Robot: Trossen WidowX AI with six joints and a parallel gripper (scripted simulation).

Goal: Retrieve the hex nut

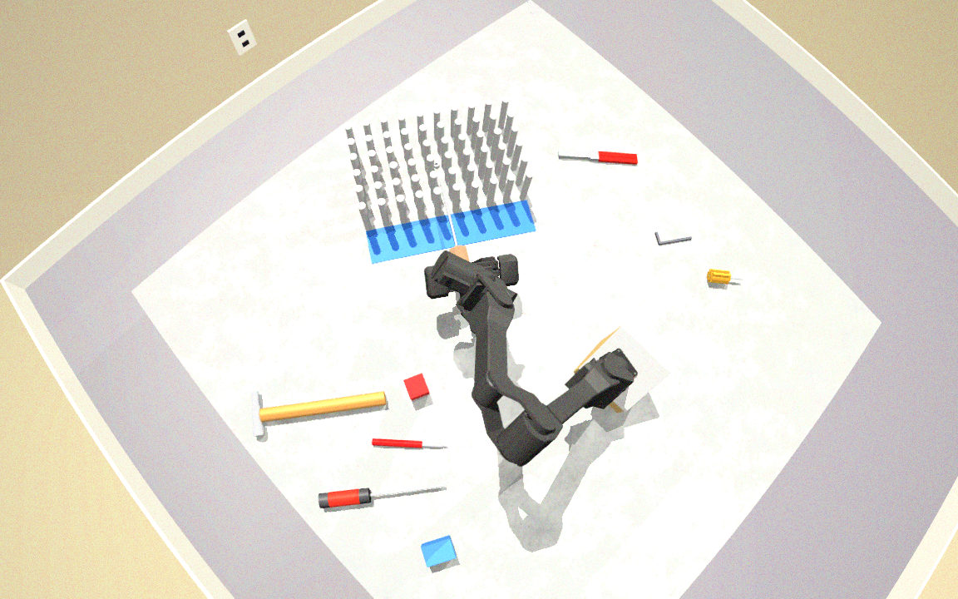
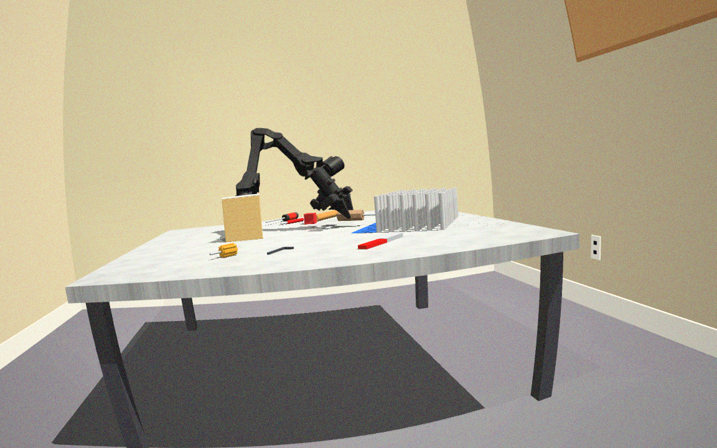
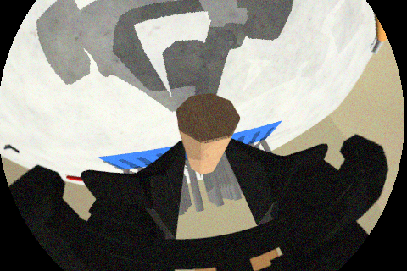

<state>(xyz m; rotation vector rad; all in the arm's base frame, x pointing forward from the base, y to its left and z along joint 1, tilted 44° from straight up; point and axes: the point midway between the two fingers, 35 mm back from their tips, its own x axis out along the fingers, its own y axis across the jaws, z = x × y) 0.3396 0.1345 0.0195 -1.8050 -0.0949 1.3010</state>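
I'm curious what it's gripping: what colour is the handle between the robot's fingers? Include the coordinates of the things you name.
The handle (image 1: 459, 254) (image 2: 351, 215) (image 3: 203, 152) is light brown with a darker brown end, clearest in the wrist view.

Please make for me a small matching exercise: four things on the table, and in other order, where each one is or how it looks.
Things
1. Hammer
2. Wooden handle
3. Blue strip
4. Hex key

Places, colours or states
A. Lies along the front of the standing spacers
B. Dark, with a bent end
C. Held in the pincer
D. Orange handle, grey head

Right pairs
1-D, 2-C, 3-A, 4-B
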